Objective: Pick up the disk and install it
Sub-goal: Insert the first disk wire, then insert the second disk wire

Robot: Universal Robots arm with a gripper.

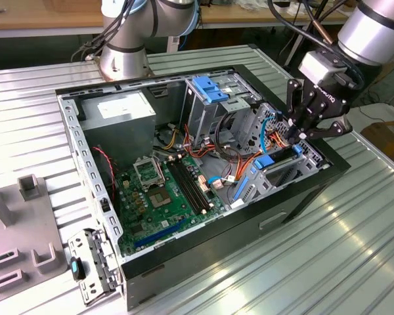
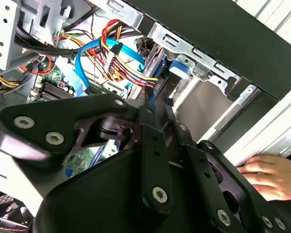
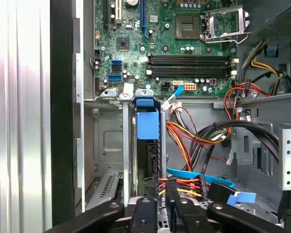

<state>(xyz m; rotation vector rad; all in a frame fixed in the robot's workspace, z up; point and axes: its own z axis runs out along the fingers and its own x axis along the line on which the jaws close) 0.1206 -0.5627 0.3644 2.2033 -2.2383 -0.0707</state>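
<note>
Disk [image 3: 146, 145] sitting on edge in drive bay [image 3: 109, 145], gripper [image 1: 297, 136] pinching closed on its end; rigid, weighty, shock-sensitive: grip the blue rails.

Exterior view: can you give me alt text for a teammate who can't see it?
The black pincer reaches into the drive cage with blue plastic rails at the exterior view's right of an open black metal computer case. Inside lie a green motherboard and a grey power-supply box.

Disk [image 3: 148, 141] mostly hidden in bay
</note>
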